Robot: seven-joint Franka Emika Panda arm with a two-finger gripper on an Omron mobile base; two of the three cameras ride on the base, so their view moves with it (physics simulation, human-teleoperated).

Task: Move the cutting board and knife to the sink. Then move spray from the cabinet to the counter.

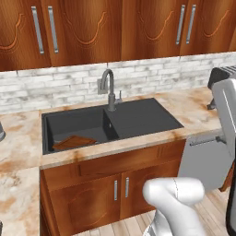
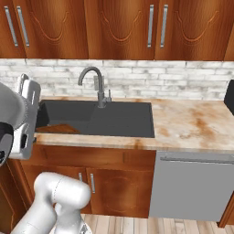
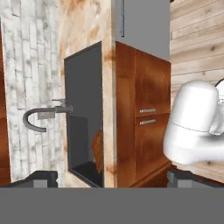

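Cutting board (image 1: 73, 142) lies tilted in the left basin of the sink (image 1: 138, 117), while the rolled hand view adds the fingers (image 3: 41, 178) spread wide and empty, facing the bench (image 3: 83, 26) edge and gooseneck faucet (image 3: 37, 119).

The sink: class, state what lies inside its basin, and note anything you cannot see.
Inside the sink, the cutting board leans tilted in the left compartment. The right compartment looks bare. The front wall hides the basin floor nearest the camera, so whether the knife is there cannot be told.
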